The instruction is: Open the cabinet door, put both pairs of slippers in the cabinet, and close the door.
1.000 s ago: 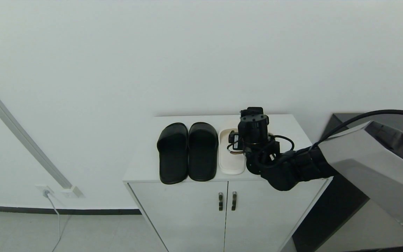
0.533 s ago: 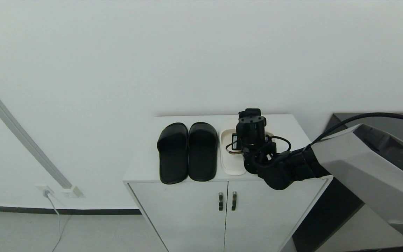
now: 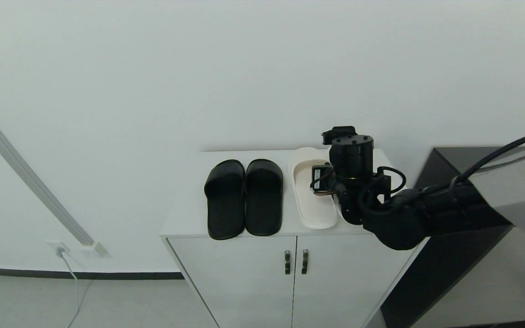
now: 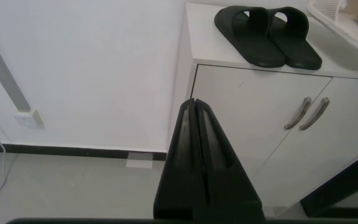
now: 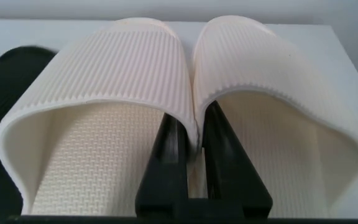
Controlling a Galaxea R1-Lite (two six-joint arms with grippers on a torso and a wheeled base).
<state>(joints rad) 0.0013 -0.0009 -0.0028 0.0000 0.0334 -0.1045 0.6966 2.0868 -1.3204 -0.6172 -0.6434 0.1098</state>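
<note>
A white cabinet (image 3: 244, 282) stands against the wall with both doors shut and two metal handles (image 3: 295, 262) at the middle seam. On its top lie a pair of black slippers (image 3: 244, 198); to their right, a pair of white slippers (image 3: 312, 196) is held just above the top. In the right wrist view my right gripper (image 5: 192, 134) is shut on the white slippers (image 5: 104, 81), pinching the two inner strap edges together. My left gripper (image 4: 194, 106) hangs low in front of the cabinet (image 4: 247, 112), to its left, shut on nothing. The black slippers (image 4: 268, 28) lie above it.
A dark piece of furniture (image 3: 449, 255) stands right beside the cabinet. On the wall at lower left there is a socket with a cable (image 3: 59, 249), and a grey slanted strip (image 3: 25, 173) runs up from it. Open floor lies in front of the cabinet.
My right arm has moved to the right and slightly up, and the white slippers have shifted right with it, so more of the left one shows. The black slippers and doors are unchanged.
</note>
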